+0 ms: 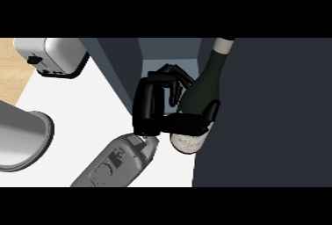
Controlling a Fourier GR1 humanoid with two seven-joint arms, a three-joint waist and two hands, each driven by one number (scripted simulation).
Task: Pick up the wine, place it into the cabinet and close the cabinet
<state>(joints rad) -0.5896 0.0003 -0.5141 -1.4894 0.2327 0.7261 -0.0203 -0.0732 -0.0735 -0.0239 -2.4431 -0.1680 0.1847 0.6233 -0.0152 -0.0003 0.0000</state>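
Observation:
The wine bottle (204, 88) is dark green with a pale neck and a white label near its base. It leans with its neck toward the back, at the mouth of the open cabinet (170, 52). My left hand (170, 123) is shut on the bottle's lower body from the left, fingers curled behind it and the thumb across its front. The grey forearm (117, 165) comes in from the lower edge. The dark cabinet door (272, 114) stands open just right of the bottle. My right hand does not show.
A silver toaster (55, 55) sits at the back left on the white counter (84, 110). A large grey round vessel (23, 140) lies at the left edge. The cabinet's dark side wall (120, 66) rises left of my hand.

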